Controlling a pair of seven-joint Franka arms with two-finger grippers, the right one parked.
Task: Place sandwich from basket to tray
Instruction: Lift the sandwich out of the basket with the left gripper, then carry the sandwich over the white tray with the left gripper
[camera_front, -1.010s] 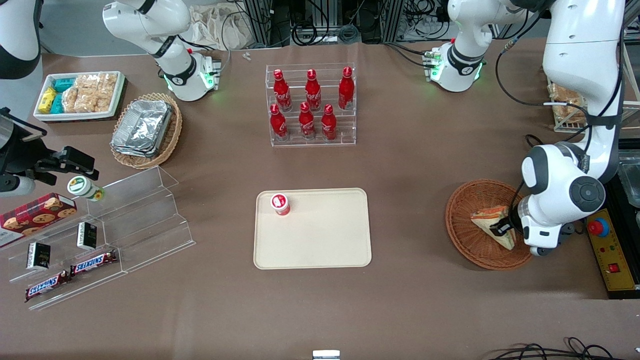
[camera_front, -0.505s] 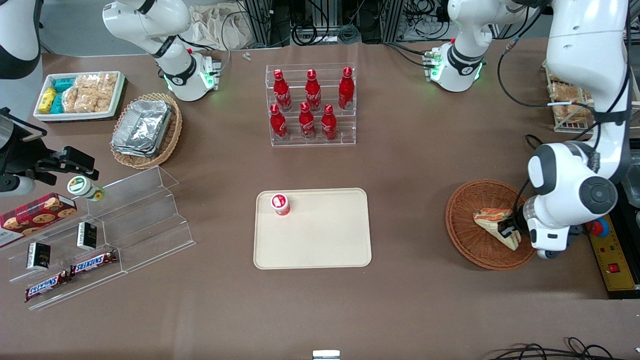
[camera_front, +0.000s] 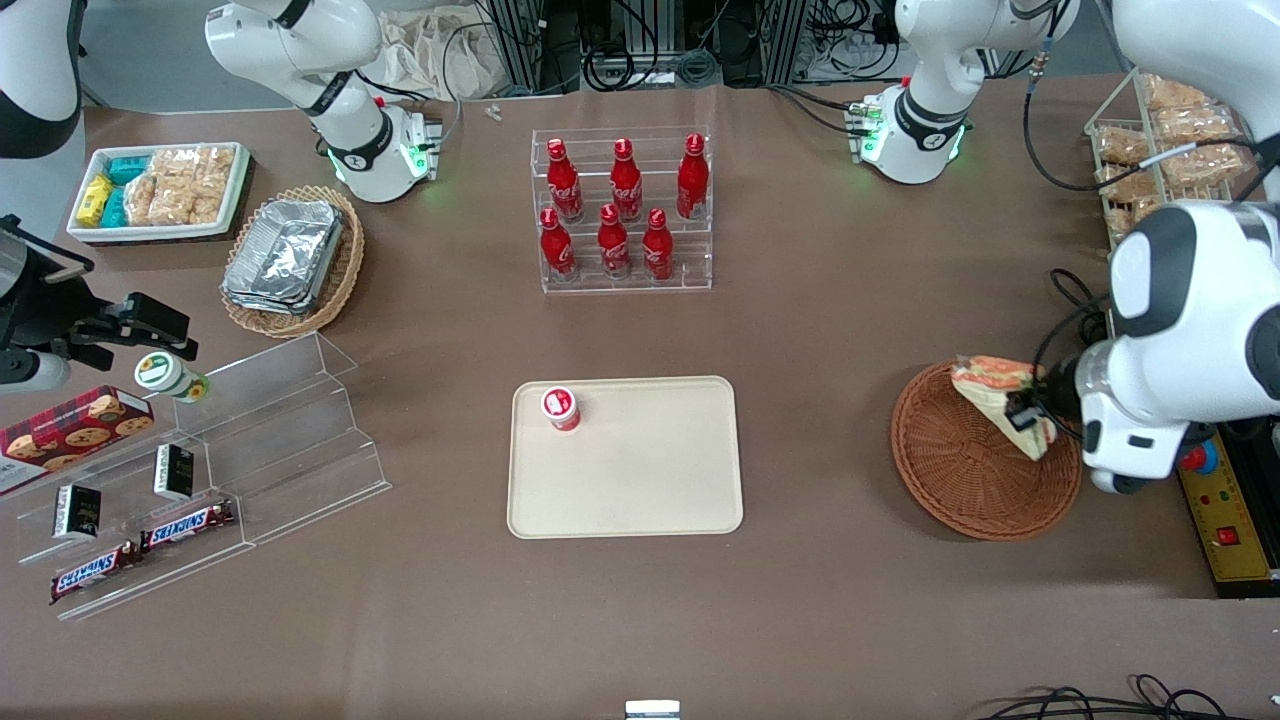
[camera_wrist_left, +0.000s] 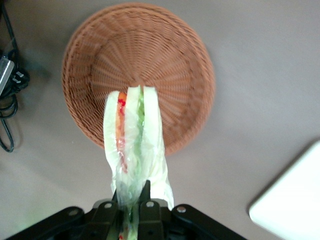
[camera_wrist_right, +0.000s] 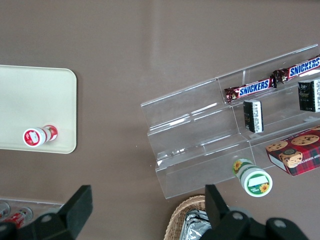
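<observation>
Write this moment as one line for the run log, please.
phase: lift | gripper: shut on sandwich | sandwich: above basket, clear of it | tray: not reached

Basket (camera_front: 965, 480) sits toward the working arm's end of the table, well apart from the tray (camera_front: 640, 490), which lies mid-table. Gripper (camera_front: 1022, 415) hangs above the basket, clamped on the sandwich (camera_front: 995, 390); sandwich is clear of the weave, lifted over the basket's rim on the side farther from the front camera. In the left wrist view the sandwich (camera_wrist_left: 134, 145) hangs from the gripper (camera_wrist_left: 132, 207) over the basket (camera_wrist_left: 165, 65), tray corner (camera_wrist_left: 295, 205) apart from it. A small capped bottle (camera_front: 561, 408) stands on the tray near one corner. Bottle rack (camera_front: 622, 210) stands farther from the front camera than the tray.
</observation>
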